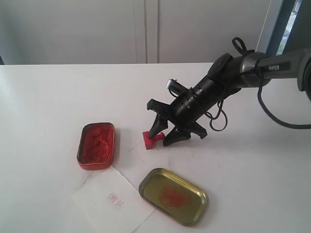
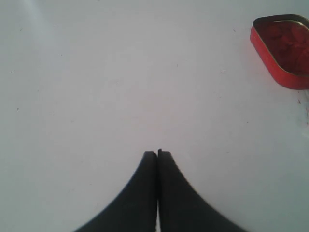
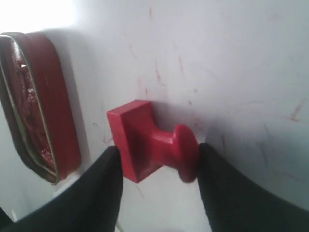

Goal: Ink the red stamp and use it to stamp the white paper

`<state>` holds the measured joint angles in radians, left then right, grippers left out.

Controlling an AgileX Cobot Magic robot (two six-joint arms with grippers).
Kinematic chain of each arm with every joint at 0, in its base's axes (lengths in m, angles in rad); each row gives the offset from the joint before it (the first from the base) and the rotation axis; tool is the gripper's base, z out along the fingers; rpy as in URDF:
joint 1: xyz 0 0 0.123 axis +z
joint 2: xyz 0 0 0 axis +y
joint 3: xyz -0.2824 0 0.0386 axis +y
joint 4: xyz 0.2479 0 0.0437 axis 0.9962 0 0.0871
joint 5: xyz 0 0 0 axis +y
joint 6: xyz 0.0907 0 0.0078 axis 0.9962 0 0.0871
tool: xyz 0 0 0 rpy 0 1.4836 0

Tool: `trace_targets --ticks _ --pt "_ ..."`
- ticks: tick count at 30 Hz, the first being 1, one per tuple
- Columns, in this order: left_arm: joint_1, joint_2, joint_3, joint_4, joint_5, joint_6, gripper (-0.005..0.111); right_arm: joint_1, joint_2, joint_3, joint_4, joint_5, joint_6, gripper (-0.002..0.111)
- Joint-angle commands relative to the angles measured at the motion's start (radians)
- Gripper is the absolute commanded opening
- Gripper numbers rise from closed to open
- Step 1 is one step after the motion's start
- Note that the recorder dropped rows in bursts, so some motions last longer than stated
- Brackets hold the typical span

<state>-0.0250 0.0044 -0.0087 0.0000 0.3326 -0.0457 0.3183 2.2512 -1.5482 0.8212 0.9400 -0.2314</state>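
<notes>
The red stamp lies on its side on the white table, just right of the red ink tin. My right gripper is open and low over the table, one finger by the stamp's square base and the other against its rounded handle end. The white paper lies near the front edge and bears a small red square imprint. My left gripper is shut and empty over bare table; the exterior view does not show it.
A brass-coloured tin lid smeared with red rests partly on the paper's right side. The ink tin shows in both wrist views. Faint red streaks mark the tabletop around the stamp.
</notes>
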Motion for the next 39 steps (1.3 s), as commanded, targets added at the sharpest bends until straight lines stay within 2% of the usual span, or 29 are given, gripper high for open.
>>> trace_targets --ticks 1,6,11,13,17,22,31,35,39 --pt "0.002 -0.004 0.009 0.0 0.004 -0.003 0.0 -0.037 -0.029 0.004 -0.199 -0.024 0.123 0.048" --pt "0.002 -0.004 0.009 0.0 0.004 -0.003 0.0 -0.051 -0.08 0.004 -0.347 -0.026 0.211 0.048" --pt "0.002 -0.004 0.009 0.0 0.004 -0.003 0.0 -0.051 -0.121 0.004 -0.385 -0.019 0.211 0.045" --pt "0.002 -0.004 0.009 0.0 0.004 -0.003 0.0 -0.051 -0.133 0.004 -0.393 -0.011 0.211 0.04" --pt "0.002 -0.004 0.009 0.0 0.004 -0.003 0.0 -0.051 -0.15 0.004 -0.404 0.025 0.211 0.021" --pt "0.002 -0.004 0.009 0.0 0.004 -0.003 0.0 -0.051 -0.172 0.004 -0.42 0.075 0.211 0.008" --pt "0.002 -0.004 0.009 0.0 0.004 -0.003 0.0 -0.051 -0.219 0.004 -0.479 0.149 0.211 0.008" --pt "0.002 -0.004 0.009 0.0 0.004 -0.003 0.0 -0.051 -0.256 0.004 -0.57 0.187 0.274 0.008" --pt "0.002 -0.004 0.009 0.0 0.004 -0.003 0.0 -0.051 -0.291 0.01 -0.657 0.222 0.301 0.002"
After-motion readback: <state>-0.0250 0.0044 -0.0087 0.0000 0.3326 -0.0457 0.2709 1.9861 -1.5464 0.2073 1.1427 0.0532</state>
